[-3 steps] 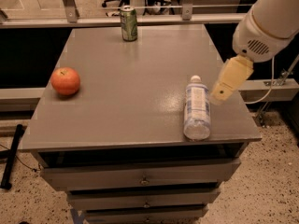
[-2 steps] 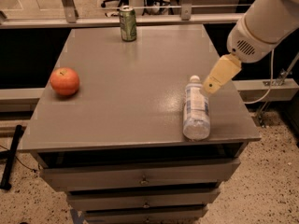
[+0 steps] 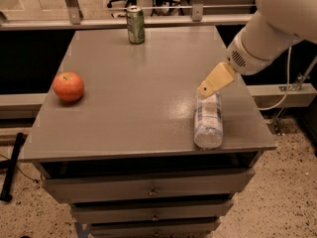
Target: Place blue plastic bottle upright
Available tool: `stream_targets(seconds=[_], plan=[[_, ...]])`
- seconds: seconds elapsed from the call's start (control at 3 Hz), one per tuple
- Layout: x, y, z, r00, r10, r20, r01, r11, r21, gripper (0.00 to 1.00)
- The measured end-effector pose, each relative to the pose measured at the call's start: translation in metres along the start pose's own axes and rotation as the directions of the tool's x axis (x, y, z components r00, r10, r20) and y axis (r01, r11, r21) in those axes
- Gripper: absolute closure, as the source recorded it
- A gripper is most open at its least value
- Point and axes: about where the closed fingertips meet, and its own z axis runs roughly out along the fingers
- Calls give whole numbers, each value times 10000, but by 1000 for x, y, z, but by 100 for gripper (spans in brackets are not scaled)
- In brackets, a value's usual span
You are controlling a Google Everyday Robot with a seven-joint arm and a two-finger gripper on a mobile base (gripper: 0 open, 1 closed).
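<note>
Bottle not upright. The blue plastic bottle (image 3: 208, 120) lies on its side on the grey table (image 3: 138, 78), in the front right part, near the right edge. Its wide base end points toward the front edge and sits close to it. The neck end points back, away from the camera. A pale blue-and-white label wraps the body. I can't see the cap; my gripper covers that end.

My gripper (image 3: 204, 90) is the tan piece at the end of the white arm (image 3: 270, 31), which comes in from the upper right. It slants down and to the left, and its tip is right at the bottle's neck end, overlapping it in the view. Touching or just above, I can't tell. Whether the claw is released or clenched I can't tell either: only one tan shape shows from this angle.

Other things on the table: a red-orange apple (image 3: 68, 86) near the left edge, well apart from the bottle. A green drink can (image 3: 135, 25) stands upright at the back edge, left of centre, well apart from both.

Under the tabletop are stacked drawers (image 3: 148, 186) with small knobs. Speckled floor (image 3: 277, 202) all around. A black bar (image 3: 12, 166) leans at lower left beside the table. A thin cable (image 3: 285, 83) hangs on the right.
</note>
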Motion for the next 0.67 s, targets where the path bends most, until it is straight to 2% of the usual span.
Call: stream_targets(seconds=[0.33, 0.67], plan=[[3, 16, 23, 9936, 1069, -372, -1063, 9942, 180, 0], [5, 17, 23, 9798, 1963, -389, -1955, 9804, 221, 0]])
